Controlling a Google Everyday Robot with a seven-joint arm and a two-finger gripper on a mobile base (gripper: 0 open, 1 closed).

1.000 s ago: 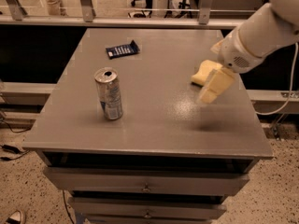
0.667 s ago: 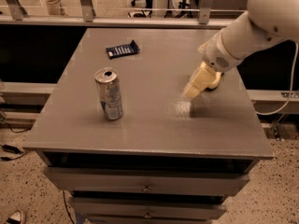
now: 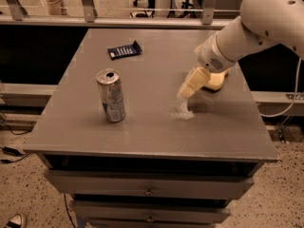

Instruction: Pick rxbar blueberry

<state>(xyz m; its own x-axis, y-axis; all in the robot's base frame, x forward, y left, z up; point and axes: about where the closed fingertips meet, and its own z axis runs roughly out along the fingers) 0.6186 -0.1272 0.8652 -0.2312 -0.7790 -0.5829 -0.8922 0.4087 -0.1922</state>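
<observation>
The rxbar blueberry (image 3: 124, 50) is a small flat dark wrapper with white print, lying at the back left of the grey table top (image 3: 147, 127). My gripper (image 3: 189, 86) hangs from the white arm above the right middle of the table, well to the right of the bar and nearer the front. It holds nothing that I can see. A silver drink can (image 3: 111, 95) stands upright at the front left.
A yellow sponge (image 3: 216, 81) lies on the right side of the table, partly hidden behind the gripper. Drawers sit under the table top. A railing runs behind the table. A cable hangs at the right.
The arm has moved a little left over the table, carrying the gripper slightly toward the middle. The bar and the can have not moved.
</observation>
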